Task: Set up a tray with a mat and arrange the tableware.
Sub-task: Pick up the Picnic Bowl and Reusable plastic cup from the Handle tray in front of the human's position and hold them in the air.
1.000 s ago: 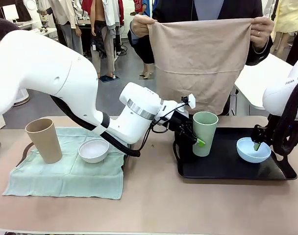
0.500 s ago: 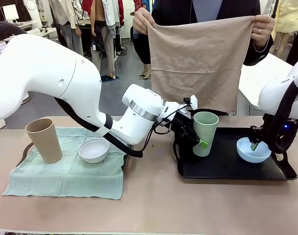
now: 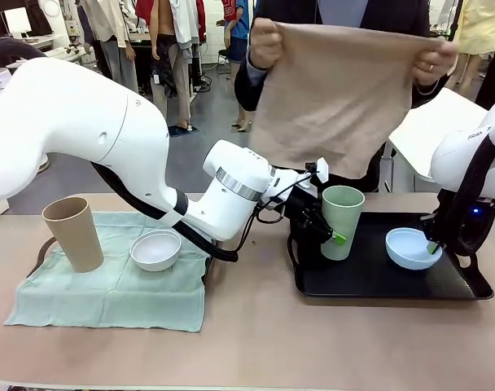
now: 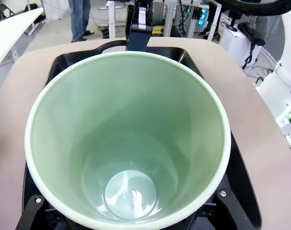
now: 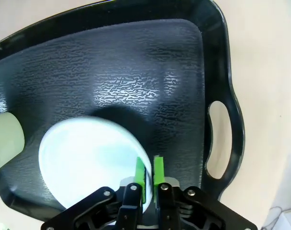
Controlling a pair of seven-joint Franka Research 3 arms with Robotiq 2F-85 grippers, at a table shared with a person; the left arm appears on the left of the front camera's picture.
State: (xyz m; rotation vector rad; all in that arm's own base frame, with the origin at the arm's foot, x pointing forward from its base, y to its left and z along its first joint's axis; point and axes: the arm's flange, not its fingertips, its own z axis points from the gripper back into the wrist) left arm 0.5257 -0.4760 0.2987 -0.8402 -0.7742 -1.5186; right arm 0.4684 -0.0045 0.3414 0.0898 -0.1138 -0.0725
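On the black tray (image 3: 370, 281), two pincers each clamp one item: green cup (image 3: 341, 220), blue bowl (image 3: 410, 247).

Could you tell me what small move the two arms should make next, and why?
Probably lift both pieces straight up off the black tray. The left gripper is shut on the pale green cup, the right gripper is pinching the light blue bowl by its rim, and the person holds a tan mat above, seemingly waiting to lay it.

Left arm reaches across the middle, left gripper (image 3: 325, 230) clamped on pale green cup (image 3: 342, 220). Right gripper (image 5: 149, 177) (wrist angled down) pinches light blue bowl (image 5: 90, 160) rim. Person's hands (image 3: 267, 42) raised.
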